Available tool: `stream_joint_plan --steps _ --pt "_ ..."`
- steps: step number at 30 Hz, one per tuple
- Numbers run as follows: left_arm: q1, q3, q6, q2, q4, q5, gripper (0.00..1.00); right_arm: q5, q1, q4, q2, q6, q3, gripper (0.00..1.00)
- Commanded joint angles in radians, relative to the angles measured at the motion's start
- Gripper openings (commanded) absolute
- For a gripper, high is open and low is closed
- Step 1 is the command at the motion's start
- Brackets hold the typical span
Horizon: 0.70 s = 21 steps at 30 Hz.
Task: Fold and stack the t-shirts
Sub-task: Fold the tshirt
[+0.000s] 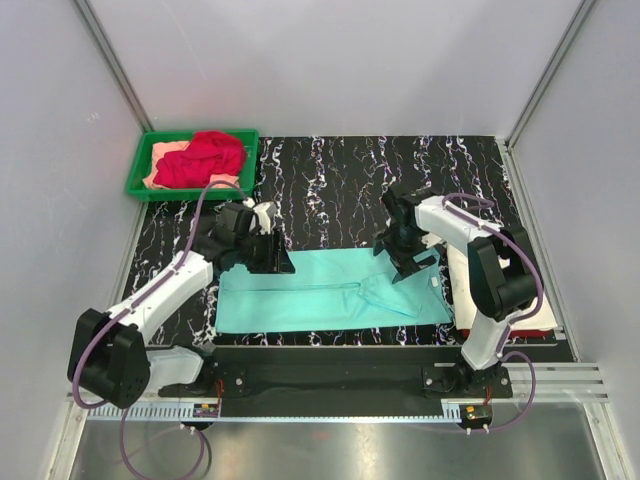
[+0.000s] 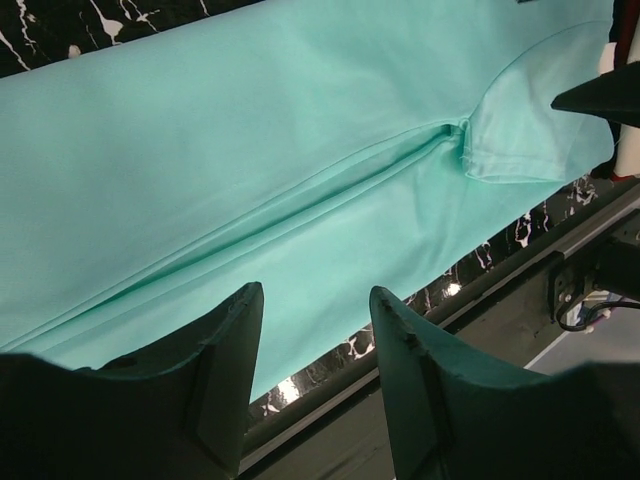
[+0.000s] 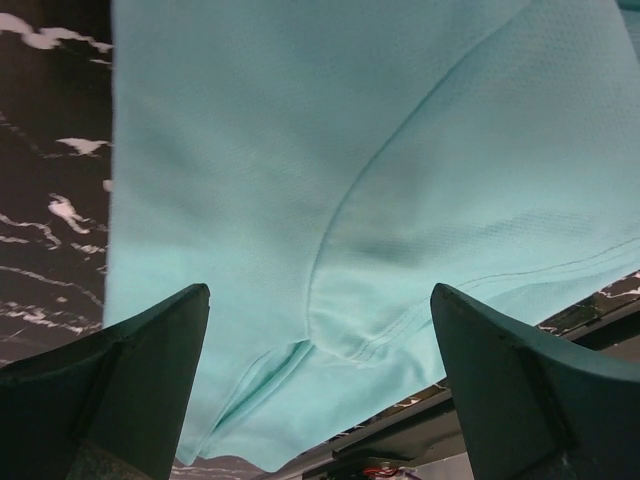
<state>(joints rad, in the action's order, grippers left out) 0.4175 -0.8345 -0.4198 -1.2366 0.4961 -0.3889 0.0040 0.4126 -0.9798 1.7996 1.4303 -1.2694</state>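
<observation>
One mint-teal t-shirt lies flat on the desk, along the near edge. It is folded lengthwise into a long band running left to right. A sleeve lies tucked on top towards the right end, beside the long fold line.

The left pincer hangs over the far left edge of the band, fingers apart, with nothing between them. The right pincer hangs over the far right part, fingers spread wide and also empty.

A green tray at the far left corner holds a crumpled red t-shirt on a peach t-shirt. A cream-white cloth over a red edge lies at the near right, partly hidden by the right arm. It is probably the stack.

Assessment: the lengthwise fold looks complete and a crosswise fold is due.

Recommendations:
- Each pincer should take one corner of the same short end, closing on every layer, since a missed lower layer would open the band.
- Lift only enough to clear the cloth.
- Carry the end straight along the band so the edges meet squarely.
- Keep the sleeve inside the fold.
- Watch the near edge, which sits close to the desk's rim and could slip over.
</observation>
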Motion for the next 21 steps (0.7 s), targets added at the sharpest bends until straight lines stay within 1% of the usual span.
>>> stream_joint_plan --steps 1,3,4,6,8,12,13,17,20,21 --pt "-0.011 -0.015 0.056 -0.009 -0.018 0.034 0.55 0.047 0.026 -0.077 0.006 0.068 0.021 1.0" --pt "-0.016 -0.066 0.076 -0.073 0.005 0.073 0.56 0.031 0.034 -0.06 0.0 0.077 0.06 1.0" --pt "-0.02 -0.115 0.079 -0.099 0.034 0.074 0.56 0.028 0.044 -0.063 0.006 0.081 0.067 1.0" --pt "-0.034 -0.149 0.084 -0.159 0.045 0.041 0.56 0.031 0.058 -0.069 0.015 0.093 0.067 1.0" --pt "-0.04 -0.176 0.082 -0.181 0.042 0.021 0.56 0.031 0.069 -0.054 0.046 0.099 0.059 1.0" --pt "-0.062 -0.189 0.09 -0.184 0.051 -0.002 0.56 0.082 0.077 -0.002 0.133 0.081 0.016 1.0" --pt "-0.068 -0.187 0.093 -0.181 0.058 -0.002 0.56 0.093 0.08 0.041 0.159 0.081 0.015 0.99" --pt "-0.1 -0.161 0.099 -0.147 0.07 -0.01 0.56 0.175 0.089 0.125 0.233 0.064 -0.007 1.0" --pt "-0.128 -0.141 0.099 -0.124 0.082 -0.016 0.56 0.246 0.088 0.138 0.297 0.015 -0.083 1.0" --pt "-0.137 -0.14 0.099 -0.12 0.091 -0.013 0.56 0.278 0.088 0.135 0.308 -0.013 -0.138 1.0"
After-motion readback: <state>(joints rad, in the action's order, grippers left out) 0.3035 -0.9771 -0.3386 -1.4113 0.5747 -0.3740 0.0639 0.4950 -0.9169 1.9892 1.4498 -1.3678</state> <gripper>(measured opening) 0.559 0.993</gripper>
